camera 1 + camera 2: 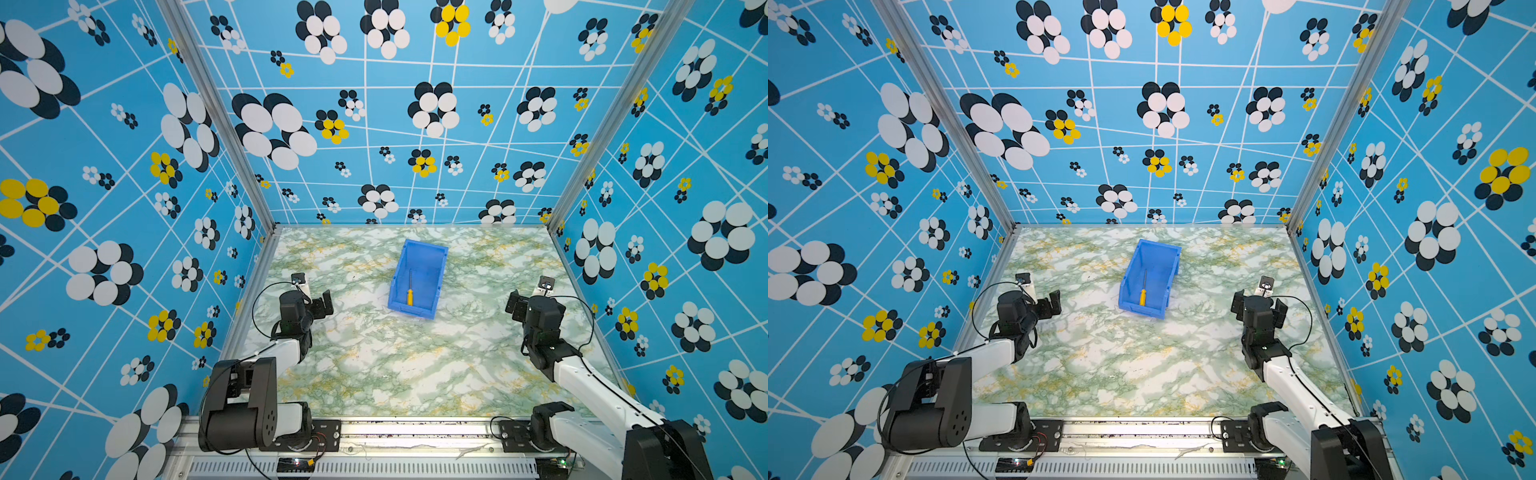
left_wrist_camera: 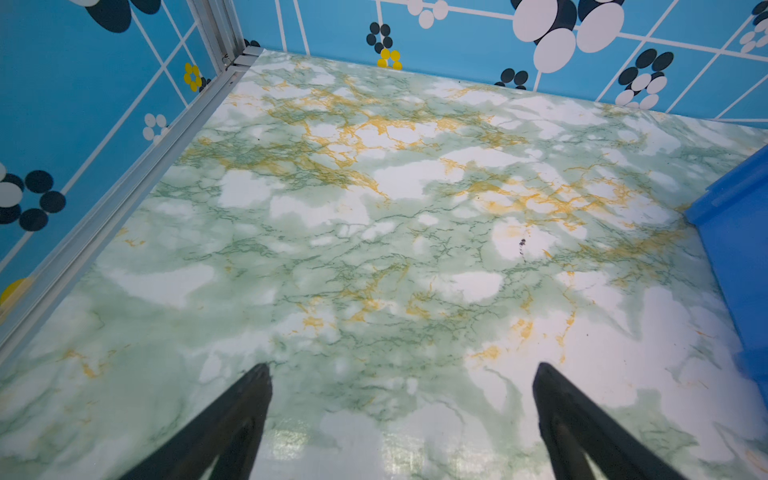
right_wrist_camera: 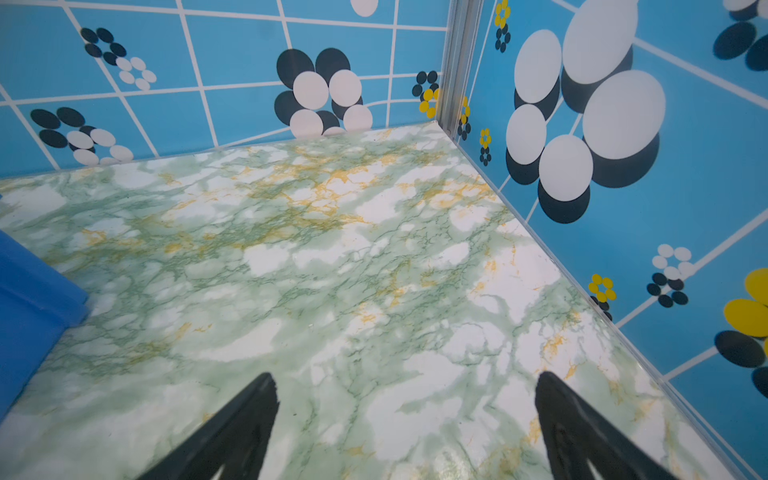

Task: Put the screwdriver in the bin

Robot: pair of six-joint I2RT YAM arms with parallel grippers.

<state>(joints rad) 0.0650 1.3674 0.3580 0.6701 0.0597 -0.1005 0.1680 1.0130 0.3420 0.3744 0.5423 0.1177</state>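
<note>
The bright blue bin (image 1: pixel 441 266) (image 1: pixel 1173 266) stands at the middle back of the marbled table. The screwdriver (image 1: pixel 410 296) (image 1: pixel 1143 296), yellow-orange handle towards the front and thin shaft pointing back, lies flat on the bin's floor. My left gripper (image 1: pixel 320 305) (image 1: pixel 1047 305) hovers left of the bin, open and empty; its wrist view shows wide-apart fingers (image 2: pixel 253 399) over bare table, with the left gripper (image 2: pixel 401 370) apart from the bin's wall (image 2: pixel 735 257). My right gripper (image 1: pixel 534 305) (image 1: pixel 1259 306) (image 3: pixel 405 378) hangs right of the bin (image 3: pixel 29 291), also open and empty.
Patterned blue walls (image 1: pixel 124 208) close in the table on three sides, with aluminium posts (image 1: pixel 257 195) at the back corners. Both arm bases sit on the rail (image 1: pixel 415 432) along the front edge. Bare marbled tabletop (image 1: pixel 395 365) lies between the arms and the bin.
</note>
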